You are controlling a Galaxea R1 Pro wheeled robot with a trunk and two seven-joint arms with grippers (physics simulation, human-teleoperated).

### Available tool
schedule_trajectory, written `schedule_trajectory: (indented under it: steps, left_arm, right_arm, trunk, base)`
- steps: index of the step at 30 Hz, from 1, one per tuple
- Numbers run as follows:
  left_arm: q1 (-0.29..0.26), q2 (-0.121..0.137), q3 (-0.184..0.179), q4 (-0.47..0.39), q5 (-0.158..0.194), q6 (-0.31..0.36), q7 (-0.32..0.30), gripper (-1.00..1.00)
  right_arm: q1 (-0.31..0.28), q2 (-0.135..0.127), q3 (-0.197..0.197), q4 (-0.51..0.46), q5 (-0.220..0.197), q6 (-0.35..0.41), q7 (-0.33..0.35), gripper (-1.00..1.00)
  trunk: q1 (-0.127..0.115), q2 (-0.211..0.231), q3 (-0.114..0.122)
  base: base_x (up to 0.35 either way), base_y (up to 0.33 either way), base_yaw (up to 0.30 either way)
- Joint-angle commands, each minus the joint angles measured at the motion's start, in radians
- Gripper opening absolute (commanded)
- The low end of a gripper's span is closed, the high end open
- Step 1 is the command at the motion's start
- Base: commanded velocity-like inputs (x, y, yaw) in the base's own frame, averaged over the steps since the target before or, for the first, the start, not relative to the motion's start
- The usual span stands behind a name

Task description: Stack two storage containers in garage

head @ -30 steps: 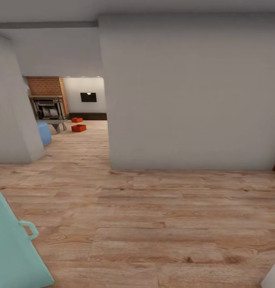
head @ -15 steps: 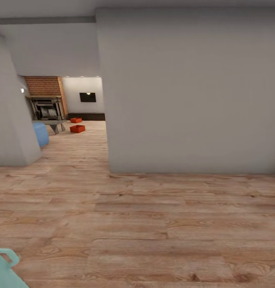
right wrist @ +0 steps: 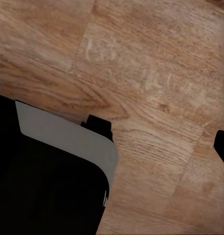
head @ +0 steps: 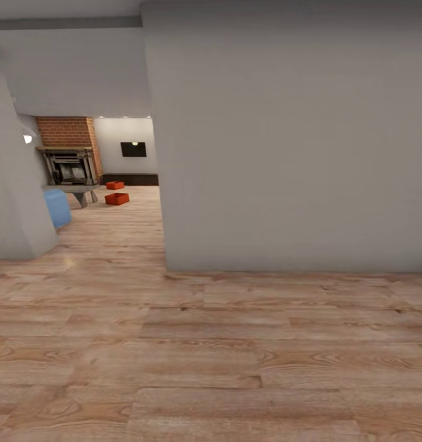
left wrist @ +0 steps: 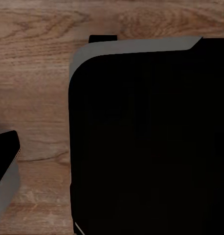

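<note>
Head view: the whole picture is shifting relative to the frames of a second earlier, so the camera is moving with the robot; the pale turquoise object that stood at the lower left corner is no longer showing, and the grey wall (head: 284,141) is taking up more of the frame. This is read as the base travelling toward the living room (head: 112,184), with the fetching stage not yet begun. The two storage containers (head: 117,198) are lying on the light wood planks (head: 211,344) far ahead, near the brick fireplace (head: 69,159) and well apart from the robot. The open passage is running between the wall's corner edge and the left partition (head: 11,184), past the blue sofa (head: 56,207); the near planks are giving free room. Wrist views: dark robot body over planks; whether either gripper is released or clenched cannot be told
</note>
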Motion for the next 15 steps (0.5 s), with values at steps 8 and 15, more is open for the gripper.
schedule_trajectory:
  steps: [8, 15]
  left_arm:
    - [0.0, 0.0, 0.0, -0.001, 0.001, 0.0, 0.002, 1.0]
    - [0.0, 0.0, 0.001, -0.001, 0.001, 0.0, 0.002, 1.0]
  right_arm:
    - [-0.001, 0.001, 0.009, 0.003, -0.01, -0.006, 0.0, 1.0]
    - [-0.001, 0.001, 0.009, 0.003, -0.01, -0.006, 0.0, 1.0]
  trunk:
    - [0.001, 0.0, -0.001]
    - [0.001, 0.0, -0.001]
  base:
    - [0.323, 0.0, 0.0]
    - [0.322, 0.0, 0.0]
